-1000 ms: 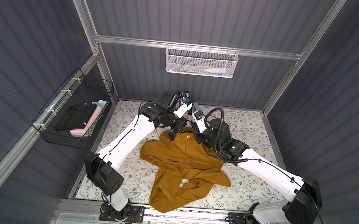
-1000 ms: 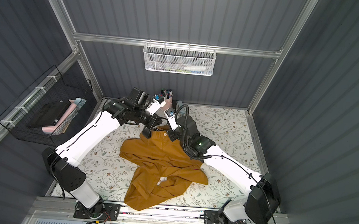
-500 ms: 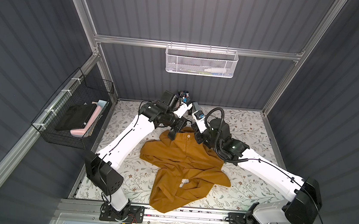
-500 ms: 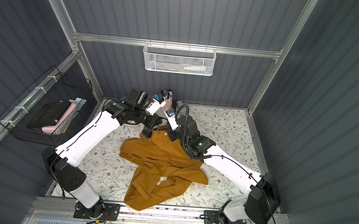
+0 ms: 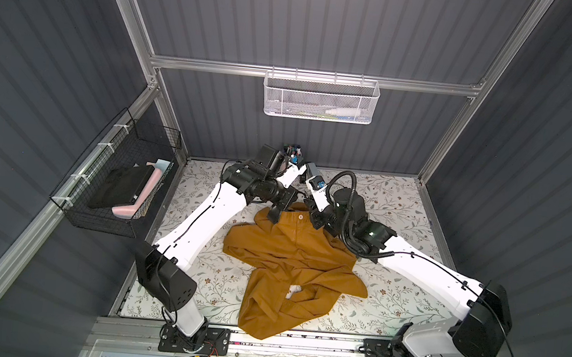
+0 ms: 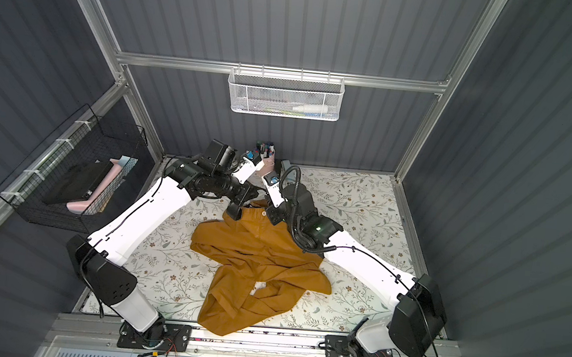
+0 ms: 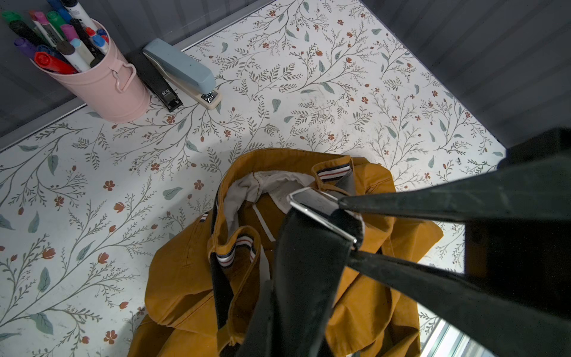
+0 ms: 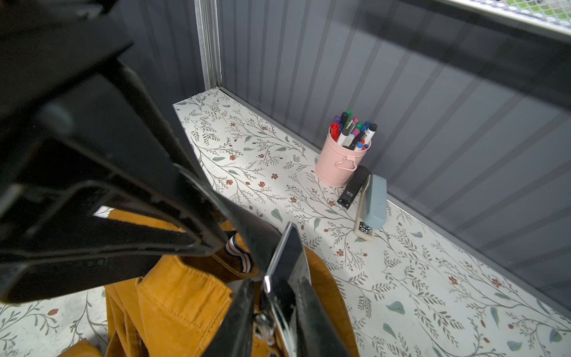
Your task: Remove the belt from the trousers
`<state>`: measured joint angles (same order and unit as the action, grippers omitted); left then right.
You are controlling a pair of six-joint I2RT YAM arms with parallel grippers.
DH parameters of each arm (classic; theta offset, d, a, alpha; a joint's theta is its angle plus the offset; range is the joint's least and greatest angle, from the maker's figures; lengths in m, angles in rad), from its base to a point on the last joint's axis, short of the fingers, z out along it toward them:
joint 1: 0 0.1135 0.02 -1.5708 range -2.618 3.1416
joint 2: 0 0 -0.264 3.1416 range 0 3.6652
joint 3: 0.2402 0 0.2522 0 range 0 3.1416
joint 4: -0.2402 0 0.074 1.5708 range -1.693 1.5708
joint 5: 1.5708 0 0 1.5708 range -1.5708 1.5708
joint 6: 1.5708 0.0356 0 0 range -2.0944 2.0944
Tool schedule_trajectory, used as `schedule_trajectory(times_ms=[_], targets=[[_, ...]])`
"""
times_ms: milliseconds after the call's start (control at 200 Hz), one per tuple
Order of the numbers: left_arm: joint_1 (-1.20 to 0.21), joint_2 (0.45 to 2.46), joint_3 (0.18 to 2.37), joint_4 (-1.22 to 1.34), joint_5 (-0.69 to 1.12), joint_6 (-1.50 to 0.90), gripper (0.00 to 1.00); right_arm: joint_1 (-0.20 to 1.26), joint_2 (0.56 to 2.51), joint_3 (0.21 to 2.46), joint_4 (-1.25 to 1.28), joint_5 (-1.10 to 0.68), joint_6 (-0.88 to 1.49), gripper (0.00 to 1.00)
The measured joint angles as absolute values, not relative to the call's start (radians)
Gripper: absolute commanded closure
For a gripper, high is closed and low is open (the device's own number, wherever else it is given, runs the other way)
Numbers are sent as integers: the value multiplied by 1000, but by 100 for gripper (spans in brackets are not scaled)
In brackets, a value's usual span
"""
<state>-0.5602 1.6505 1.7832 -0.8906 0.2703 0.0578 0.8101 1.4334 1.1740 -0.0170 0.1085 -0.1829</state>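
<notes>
the left pincer and right pincer flank the button on the crumpled trousers.

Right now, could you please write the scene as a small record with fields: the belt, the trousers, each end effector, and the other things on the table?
belt: black strap; buckle end held over the waistband, rest seems threaded in it
trousers: mustard-brown, crumpled on the floral table
left end effector: shut on the belt at the buckle
right end effector: at the waistband; grip unclear
other things: pink cup of markers and stapler, at the table's far edge
task state: belt not yet out
</notes>
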Motion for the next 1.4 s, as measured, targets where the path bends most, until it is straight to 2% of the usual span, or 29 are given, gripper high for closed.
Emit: schedule_trajectory(times_ms=[75,220,425,575,675,760,881,1146,1186,1256,1301,1381,1401], targets=[[-560,1650,1783,-891,270,56,100,810,1433,1174,-17,109,-183,75],[-560,1652,1783,-893,270,54,100,810,1433,1175,-12,118,-192,100],[-560,1652,1783,-877,269,64,100,812,1433,1175,4,159,-191,100],[-560,1652,1782,-847,260,83,69,814,1427,1172,19,191,-196,100],[-560,1637,1765,-821,242,101,57,813,1413,1168,21,222,-205,100],[-560,1629,1753,-810,213,119,52,809,1400,1168,22,238,-210,100],[-560,1629,1745,-802,182,125,51,809,1384,1168,23,248,-213,100],[-560,1627,1736,-756,160,132,53,809,1382,1168,22,250,-213,100],[-560,1625,1730,-744,161,133,62,809,1382,1168,22,248,-212,100],[-561,1618,1719,-727,168,141,87,802,1382,1168,21,237,-208,100],[-564,1616,1719,-716,173,150,100,797,1383,1168,20,220,-202,100],[-566,1615,1719,-712,173,161,100,778,1383,1169,21,185,-183,100],[-566,1615,1719,-710,173,165,100,770,1383,1169,23,168,-176,95]])
